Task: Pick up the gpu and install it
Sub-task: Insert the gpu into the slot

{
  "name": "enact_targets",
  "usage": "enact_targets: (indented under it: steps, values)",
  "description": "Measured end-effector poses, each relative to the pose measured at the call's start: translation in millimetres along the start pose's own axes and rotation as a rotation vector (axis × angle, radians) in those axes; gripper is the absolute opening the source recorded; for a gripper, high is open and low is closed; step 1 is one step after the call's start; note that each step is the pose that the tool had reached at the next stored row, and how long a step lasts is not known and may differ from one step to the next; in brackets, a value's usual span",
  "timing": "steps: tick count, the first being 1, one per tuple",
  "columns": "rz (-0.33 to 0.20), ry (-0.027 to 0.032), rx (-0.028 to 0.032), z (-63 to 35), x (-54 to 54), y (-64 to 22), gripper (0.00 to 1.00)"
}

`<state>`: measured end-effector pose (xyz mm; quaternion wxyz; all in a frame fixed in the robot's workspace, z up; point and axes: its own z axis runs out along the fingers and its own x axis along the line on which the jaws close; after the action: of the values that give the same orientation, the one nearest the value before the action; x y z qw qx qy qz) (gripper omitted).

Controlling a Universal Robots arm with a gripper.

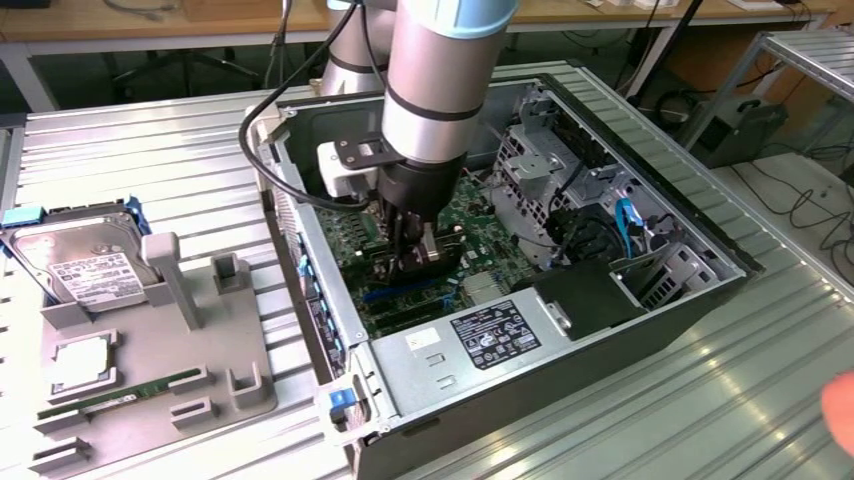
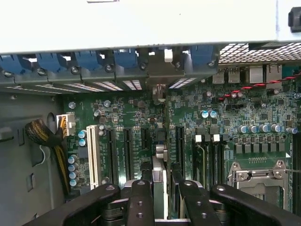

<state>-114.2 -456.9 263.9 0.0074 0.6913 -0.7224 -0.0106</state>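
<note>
Pinching the gpu [image 2: 160,186] edge-on, the jaws stand partly closed with the thin card clamped upright between them, as the wrist view shows; the gripper [image 2: 160,188] has one black finger [image 2: 140,200] on each face of the card. Seen along its edge, the gpu runs from between the fingers toward the rear wall of the case, its far end meeting the silver bracket area under the row of blue slot clips [image 2: 89,60]. It sits in line with the black expansion slots [image 2: 128,153] on the green motherboard [image 2: 225,127], with a white slot [image 2: 92,155] off to one side and the empty processor socket [image 2: 261,176] on the other; whether the card's edge is fully seated in its slot I cannot tell.

In the exterior view the gripper [image 1: 420,255] is lowered inside the open computer case [image 1: 694,300], just over the motherboard, with the arm [image 1: 441,80] rising straight out of the case. A power supply [image 1: 487,335] with a black label lies at the near end of the case. On the metal table [image 1: 160,160], toward the exterior view's left, a grey fixture tray [image 1: 160,350] carries a hard drive [image 1: 80,265], a processor [image 1: 83,365] and a green memory stick [image 1: 120,395], all well apart from the case
</note>
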Motion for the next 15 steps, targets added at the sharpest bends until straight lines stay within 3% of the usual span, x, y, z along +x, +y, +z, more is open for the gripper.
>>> enact_targets:
  steps: [3, 15]
  values:
    - [0.0, -0.0045, 0.0001, 0.9, -0.1, 0.0, 0.27]
    - [0.0, -0.0042, 0.0002, -0.9, -0.5, 0.1, 0.27]
